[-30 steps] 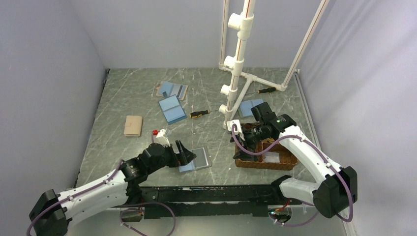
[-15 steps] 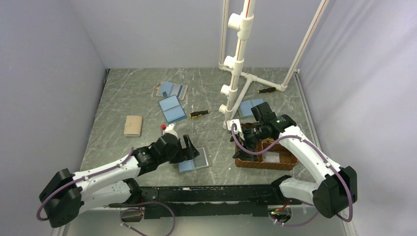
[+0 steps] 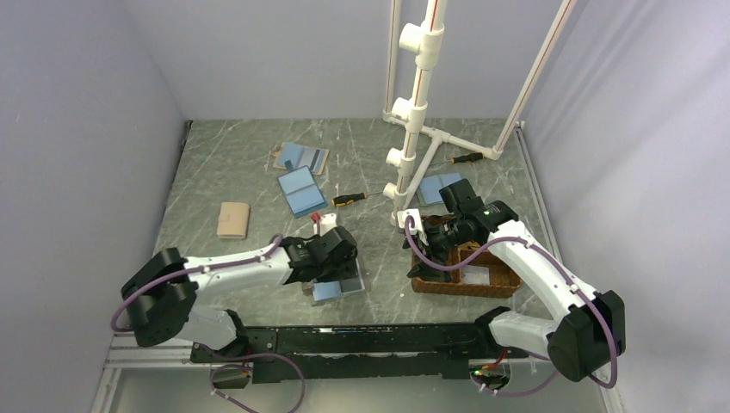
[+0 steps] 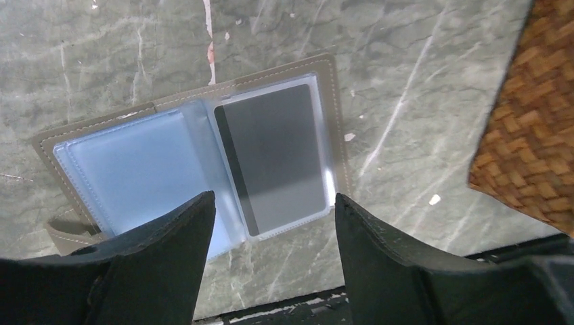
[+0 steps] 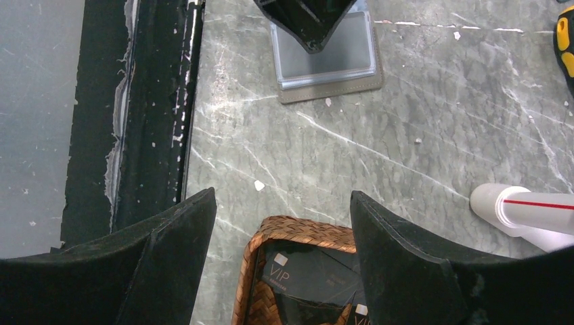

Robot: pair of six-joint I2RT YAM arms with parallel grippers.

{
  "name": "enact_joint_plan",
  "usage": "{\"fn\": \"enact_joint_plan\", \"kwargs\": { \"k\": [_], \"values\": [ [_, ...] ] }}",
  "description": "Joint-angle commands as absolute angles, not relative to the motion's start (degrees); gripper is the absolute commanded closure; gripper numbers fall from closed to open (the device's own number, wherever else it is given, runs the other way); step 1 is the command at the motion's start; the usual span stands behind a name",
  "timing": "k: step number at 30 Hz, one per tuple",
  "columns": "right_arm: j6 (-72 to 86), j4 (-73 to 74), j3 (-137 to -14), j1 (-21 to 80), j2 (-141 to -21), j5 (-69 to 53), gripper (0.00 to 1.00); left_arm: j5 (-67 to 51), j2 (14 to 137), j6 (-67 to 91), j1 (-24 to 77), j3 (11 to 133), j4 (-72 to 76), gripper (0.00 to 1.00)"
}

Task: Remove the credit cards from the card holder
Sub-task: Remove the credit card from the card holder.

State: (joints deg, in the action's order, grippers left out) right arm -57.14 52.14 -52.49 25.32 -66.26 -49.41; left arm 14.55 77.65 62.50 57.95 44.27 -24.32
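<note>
Left fingers (image 4: 162, 264) wide, empty, over open card holder (image 4: 122, 162). Credit card (image 4: 277, 156), frame centre, under clear sleeve: pinch may catch sleeve, drag holder across table (image 4: 420, 68). Right fingers (image 5: 406, 257) wide, empty.

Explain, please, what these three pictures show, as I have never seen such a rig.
Two robot arms with two-finger grippers sit at a table's near edge. The wide picture looks down from above and behind them; the other two come from a camera on each wrist. The left gripper hovers, open, over the card holder, which lies open on the marble table with a grey credit card in its clear sleeve. The right gripper, also open, hangs above a wicker tray holding black VIP cards. Neither holds anything. Further back lie more holders, screwdrivers and a white pipe stand.
</note>
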Motion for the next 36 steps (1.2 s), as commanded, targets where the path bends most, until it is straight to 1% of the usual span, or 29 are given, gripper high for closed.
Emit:
{"fn": "enact_joint_plan", "kwargs": {
  "k": [1, 6, 11, 18, 26, 30, 33, 36],
  "values": [
    [-57.05, 50.62, -52.23, 25.13, -65.91, -50.7, 0.25, 17.82, 82.34, 63.22, 59.16, 48.51, -28.63, 0.31],
    [-57.04, 50.54, -52.13, 25.14, -65.96, -50.8, 0.25, 20.5, 88.45, 64.9, 59.76, 54.34, -34.17, 0.29],
    [-57.04, 50.71, -52.21, 25.11, -66.09, -50.8, 0.25, 20.72, 94.2, 66.02, 60.07, 59.51, -38.7, 0.27],
    [-57.19, 50.81, -52.19, 25.14, -66.09, -50.97, 0.25, 21.37, 99.05, 67.59, 60.21, 63.06, -43.21, 0.26],
    [-57.22, 50.99, -52.21, 25.14, -66.09, -51.06, 0.25, 20.68, 101.79, 67.57, 60.21, 64.02, -43.71, 0.26],
    [-57.3, 51.06, -52.23, 25.14, -66.17, -51.15, 0.25, 21.19, 101.74, 68.04, 60.21, 64.0, -45.17, 0.27],
    [-57.32, 51.09, -52.22, 25.14, -66.11, -51.24, 0.25, 21.49, 100.66, 68.17, 60.21, 63.27, -45.53, 0.33],
    [-57.39, 51.12, -52.21, 25.14, -66.17, -51.37, 0.25, 21.31, 98.45, 68.03, 60.21, 61.64, -44.22, 0.36]
  ]
}}
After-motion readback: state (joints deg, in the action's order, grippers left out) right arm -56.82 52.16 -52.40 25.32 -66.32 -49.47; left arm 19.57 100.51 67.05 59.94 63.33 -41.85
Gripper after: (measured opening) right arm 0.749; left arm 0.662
